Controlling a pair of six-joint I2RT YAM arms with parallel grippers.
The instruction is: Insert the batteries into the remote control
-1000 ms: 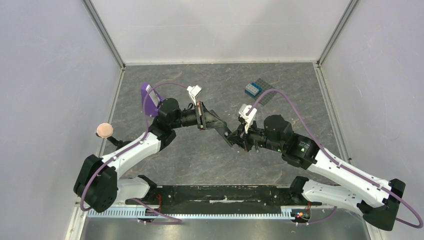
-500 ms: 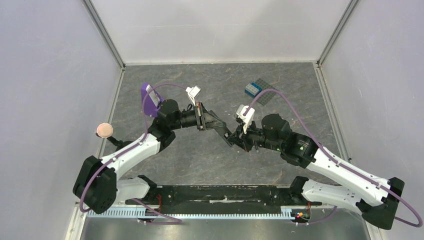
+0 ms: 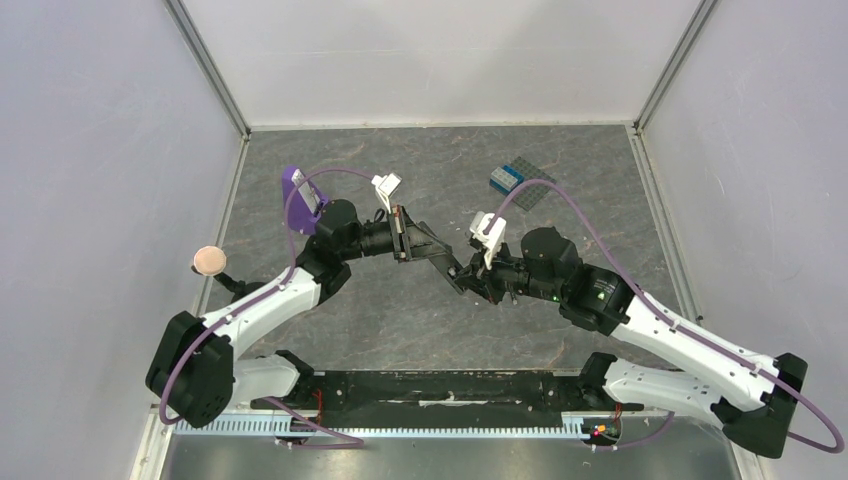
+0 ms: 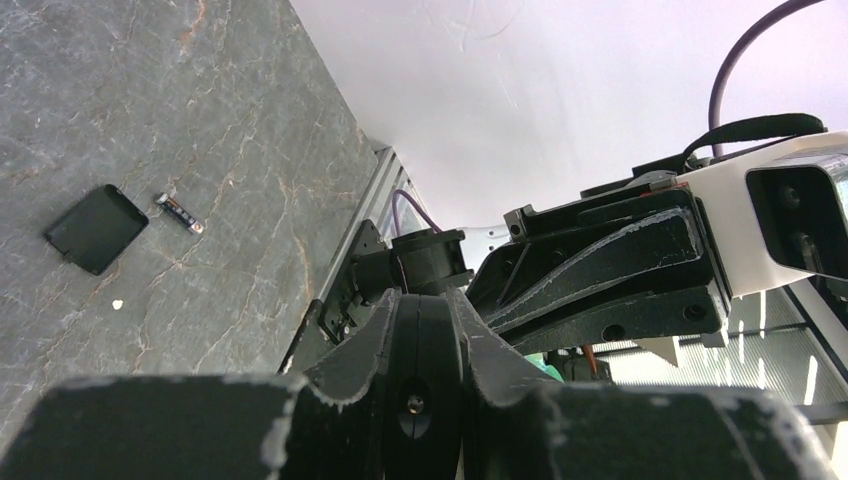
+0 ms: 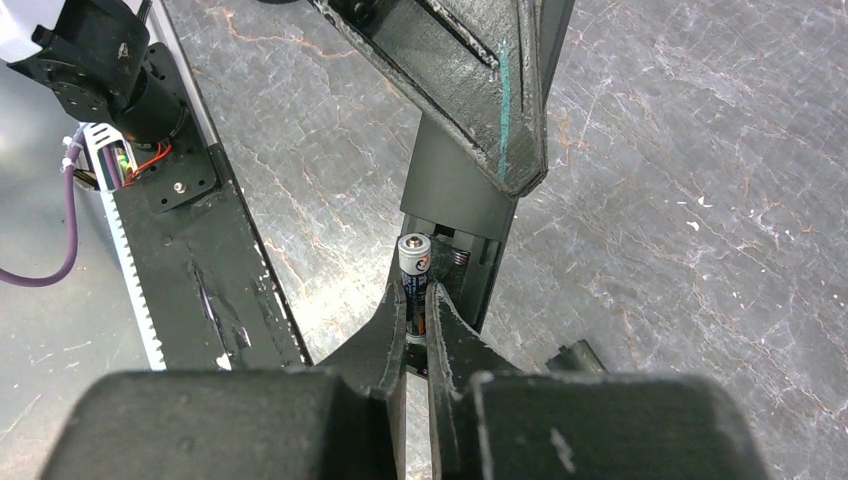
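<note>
The remote control (image 3: 443, 258) is a slim black bar held above the table, with my left gripper (image 3: 418, 242) shut on it. The left wrist view shows it end-on (image 4: 420, 350) between the left gripper's (image 4: 422, 300) fingers. Its battery bay (image 5: 462, 252) is open and a spring shows inside. My right gripper (image 5: 417, 295) is shut on one battery (image 5: 412, 255), whose silvery end points up at the bay's mouth. The right gripper (image 3: 468, 276) meets the remote's tip. A second battery (image 4: 178, 213) lies on the table beside a flat black cover (image 4: 96, 228).
A dark studded baseplate with a blue brick (image 3: 518, 180) lies at the back right. A pale peach round disc on a black stem sits by the left wall. A small dark piece (image 5: 575, 355) lies on the table under the right gripper. The arms' base rail (image 3: 440, 388) runs along the near edge.
The right arm has shifted slightly left, towards the remote. The left arm still holds the remote in the same place.
</note>
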